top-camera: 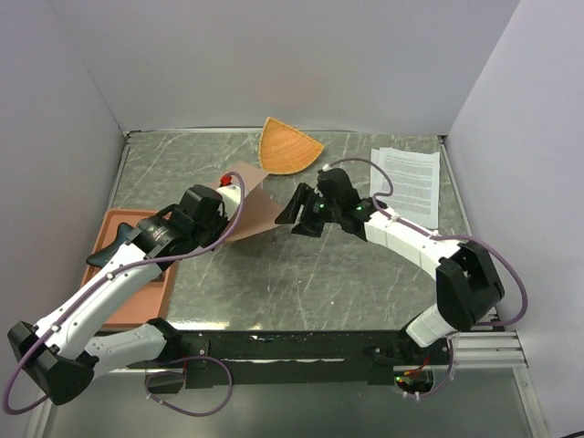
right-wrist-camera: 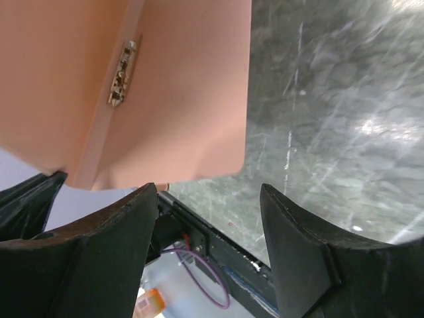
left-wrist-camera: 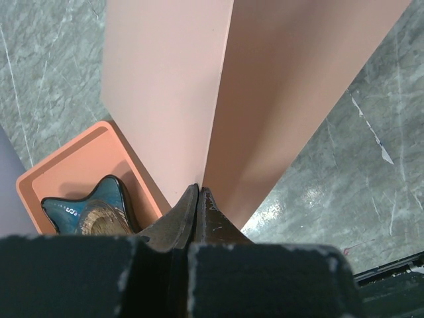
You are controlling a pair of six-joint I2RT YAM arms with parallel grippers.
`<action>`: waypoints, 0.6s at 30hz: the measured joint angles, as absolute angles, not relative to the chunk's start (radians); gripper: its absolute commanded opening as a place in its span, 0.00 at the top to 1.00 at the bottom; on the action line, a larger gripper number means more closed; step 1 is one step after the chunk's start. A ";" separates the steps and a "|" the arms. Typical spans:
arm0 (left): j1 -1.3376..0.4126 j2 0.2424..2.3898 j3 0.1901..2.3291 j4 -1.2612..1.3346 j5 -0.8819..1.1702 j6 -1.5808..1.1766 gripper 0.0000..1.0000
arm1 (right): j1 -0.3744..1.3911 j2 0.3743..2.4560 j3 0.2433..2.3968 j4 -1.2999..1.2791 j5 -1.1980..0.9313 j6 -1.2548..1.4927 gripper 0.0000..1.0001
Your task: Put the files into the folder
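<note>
The left gripper [left-wrist-camera: 199,199] is clenched on the folder [top-camera: 254,199], its fingers pinched tight where the crease meets the edge. That lifts the folder off the table [top-camera: 301,283], tilted and part open, just left of centre in the top view. I judge it is held this way so the flaps stand apart and the inside faces the other arm.

The right gripper [right-wrist-camera: 209,199] is released, its jaws spread wide with nothing between them. It hovers just beside the folder's right edge, probably ready to catch a flap and open it further. Its wrist view shows the inner face with the metal clip [right-wrist-camera: 122,73] at upper left.

The files [top-camera: 409,182] lie flat at the upper right of the top view, well apart from the folder and not yet touched.

By count there are one folder, one clip and one stack of files, though I cannot tell how many sheets. There are also one fan dish [top-camera: 288,146] at top centre, one tray [top-camera: 114,228] at left, and one blue star dish [left-wrist-camera: 89,209] lying in it.
</note>
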State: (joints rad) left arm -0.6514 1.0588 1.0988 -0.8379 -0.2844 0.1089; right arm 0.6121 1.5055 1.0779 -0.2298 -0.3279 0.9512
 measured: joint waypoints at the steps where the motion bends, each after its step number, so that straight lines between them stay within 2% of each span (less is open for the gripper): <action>1: -0.651 1.056 1.099 -0.838 -0.284 0.109 0.99 | 0.617 1.514 1.078 -0.225 -0.331 0.958 0.31; 8: -0.651 1.029 1.090 -0.840 -0.284 0.109 0.99 | 0.627 1.607 1.085 -0.178 -0.340 1.017 0.37; 11: -0.651 1.027 1.089 -0.842 -0.281 0.108 0.99 | 0.630 1.639 1.095 -0.158 -0.339 1.038 0.43; 14: -0.651 1.027 1.089 -0.847 -0.266 0.103 0.99 | 0.631 1.657 1.095 -0.128 -0.338 1.067 0.62; 15: -0.651 1.027 1.089 -0.849 -0.262 0.101 0.99 | 0.632 1.662 1.095 -0.117 -0.338 1.077 0.72; 18: -0.651 1.025 1.089 -0.852 -0.255 0.093 0.99 | 0.633 1.674 1.095 -0.089 -0.342 1.099 0.87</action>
